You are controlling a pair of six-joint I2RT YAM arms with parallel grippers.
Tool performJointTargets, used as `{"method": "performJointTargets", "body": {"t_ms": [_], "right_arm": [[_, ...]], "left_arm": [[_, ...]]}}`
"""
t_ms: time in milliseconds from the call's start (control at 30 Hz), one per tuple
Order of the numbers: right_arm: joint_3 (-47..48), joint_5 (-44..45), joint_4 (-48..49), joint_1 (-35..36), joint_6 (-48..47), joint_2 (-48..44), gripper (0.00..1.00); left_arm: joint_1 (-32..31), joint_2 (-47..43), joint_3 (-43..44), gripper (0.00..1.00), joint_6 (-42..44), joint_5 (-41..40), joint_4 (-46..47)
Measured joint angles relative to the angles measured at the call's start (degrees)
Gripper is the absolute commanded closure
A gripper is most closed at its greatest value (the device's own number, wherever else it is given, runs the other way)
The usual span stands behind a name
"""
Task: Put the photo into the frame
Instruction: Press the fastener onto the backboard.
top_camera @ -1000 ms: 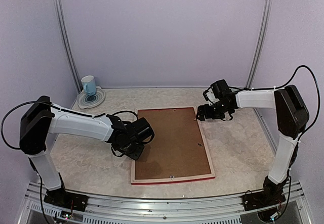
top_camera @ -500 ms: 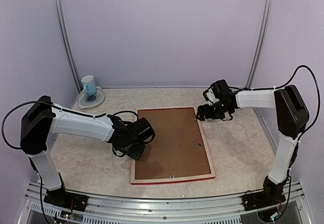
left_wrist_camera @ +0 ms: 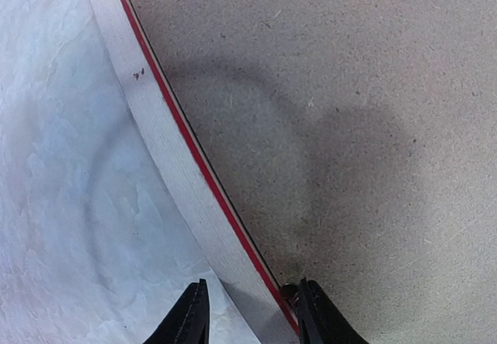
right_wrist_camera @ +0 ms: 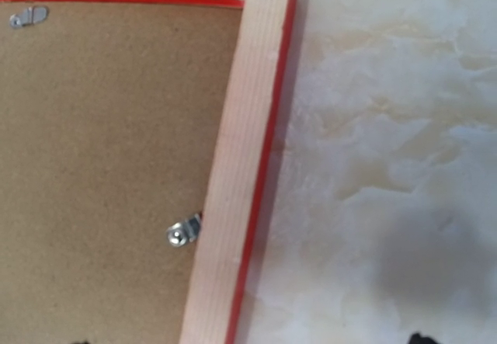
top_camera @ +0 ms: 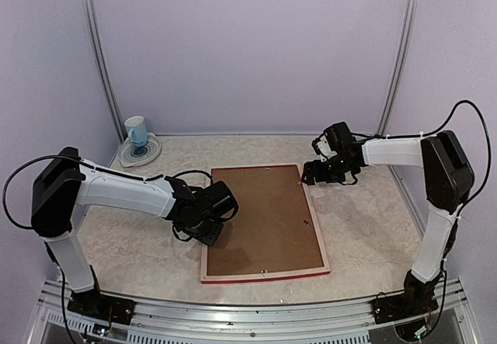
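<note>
The frame (top_camera: 204, 260) lies face down in the middle of the table (top_camera: 365, 220). Its pale wood back is up, and a thin red line shows along its edges. A plain brown backing board (top_camera: 264, 220) fills it, held by small metal clips (right_wrist_camera: 184, 231). Whatever lies under the board is hidden.

The left gripper (left_wrist_camera: 250, 317) is at the frame's left rail. Its fingers (left_wrist_camera: 190, 317) stand a narrow way apart, one on each side of the rail, and I cannot tell whether they pinch it.

The right gripper (top_camera: 314, 175) is at the far right corner, spread wide and holding nothing. Its own camera cuts off all but one dark fingertip (right_wrist_camera: 423, 338).
</note>
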Motion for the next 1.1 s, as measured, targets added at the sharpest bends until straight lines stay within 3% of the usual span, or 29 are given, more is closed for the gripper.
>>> {"method": "performJointTargets", "body": {"t_ms": [467, 600, 767, 1100], "right_arm": [[0.0, 0.0, 0.0, 0.0, 0.0, 0.0, 0.12], [0.0, 0.0, 0.0, 0.0, 0.0, 0.0, 0.12], [0.0, -0.1, 0.0, 0.0, 0.0, 0.0, 0.12], [0.0, -0.3, 0.1, -0.2, 0.0, 0.0, 0.12]], "left_arm": [[-0.1, 0.8, 0.2, 0.62, 0.0, 0.0, 1.2], [-0.1, 0.8, 0.2, 0.71, -0.1, 0.0, 1.2], [0.0, 0.8, 0.2, 0.74, 0.0, -0.7, 0.9], [0.0, 0.9, 0.2, 0.65, -0.2, -1.3, 0.8]]}}
